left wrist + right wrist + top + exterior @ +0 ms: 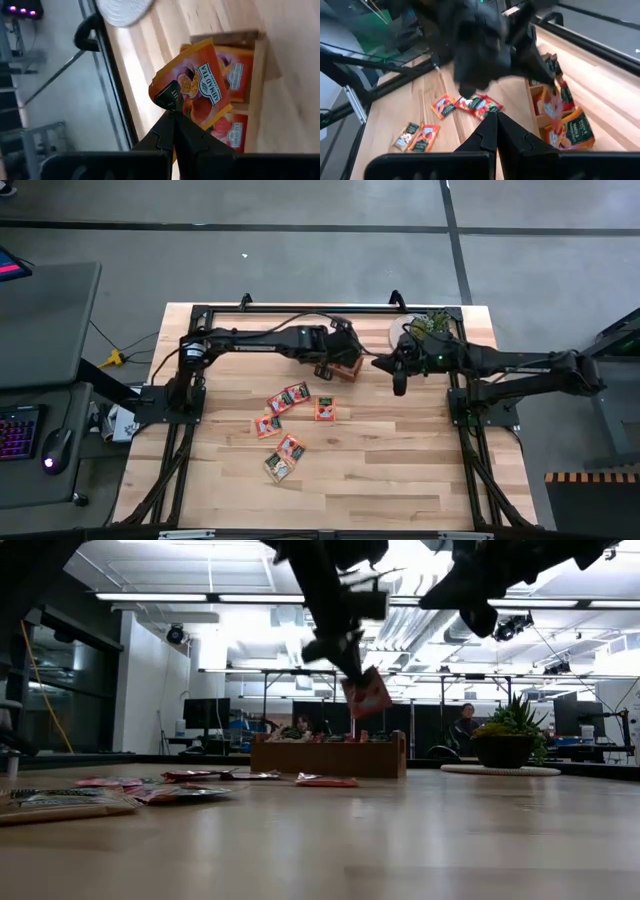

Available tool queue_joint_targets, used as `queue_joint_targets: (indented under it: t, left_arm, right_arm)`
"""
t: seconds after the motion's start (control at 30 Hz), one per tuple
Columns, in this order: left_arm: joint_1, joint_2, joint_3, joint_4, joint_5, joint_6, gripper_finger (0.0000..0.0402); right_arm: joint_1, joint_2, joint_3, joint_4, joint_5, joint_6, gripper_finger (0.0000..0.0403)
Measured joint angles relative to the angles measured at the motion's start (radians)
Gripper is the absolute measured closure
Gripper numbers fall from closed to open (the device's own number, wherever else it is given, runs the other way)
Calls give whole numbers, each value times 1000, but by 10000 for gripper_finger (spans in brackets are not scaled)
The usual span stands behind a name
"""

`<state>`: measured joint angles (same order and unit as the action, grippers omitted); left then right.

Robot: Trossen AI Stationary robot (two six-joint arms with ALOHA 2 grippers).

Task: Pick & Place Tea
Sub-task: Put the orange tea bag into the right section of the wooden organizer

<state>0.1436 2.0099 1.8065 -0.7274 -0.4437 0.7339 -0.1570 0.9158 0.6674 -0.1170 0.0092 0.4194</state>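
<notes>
My left gripper [172,107] is shut on a red-orange tea sachet [200,85] above the long wooden tray [330,758] at the table's far middle. More red-orange sachets [235,70] lie inside the tray. Several loose sachets [288,396] lie flat on the table nearer the front, seen in the low view as sachets [180,790] at the left. My right gripper [400,383] hovers shut and empty just right of the tray; its fingers [490,131] hold nothing. My left gripper pinches the sachet at one edge near a corner [169,96] between its two fingertips. The fingers slant down from the table's left side. The sachet hangs tilted below the fingers [365,693], lifted clear of the tray.
A small potted plant [505,735] stands on a round white mat [403,332] at the far right, close behind my right gripper. Black frame rails [300,310] run round the table's far and side edges. Bare wood lies toward the near edge [380,480].
</notes>
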Motion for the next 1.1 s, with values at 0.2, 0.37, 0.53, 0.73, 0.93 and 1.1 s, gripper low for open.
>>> queue_joint_targets:
  t: [0.2,0.37,0.53,0.73,0.93,1.1]
  left_arm:
    - [0,41,0,19,-50,116,401]
    - [0,66,3,83,-24,140,401]
    - [0,84,5,77,-8,187,401]
    - [0,121,5,80,-3,213,401]
    - [0,134,0,46,7,236,401]
    - [0,132,0,54,38,231,401]
  right_arm:
    - [-7,-17,0,-8,-1,-8,403]
    - [-7,-17,0,-20,-8,-9,403]
    - [-7,-17,0,-25,-7,-19,403]
    - [-7,-17,0,-32,-8,-20,403]
    - [-7,-17,0,-34,-9,-20,403]
    - [-7,-17,0,-34,-14,-20,403]
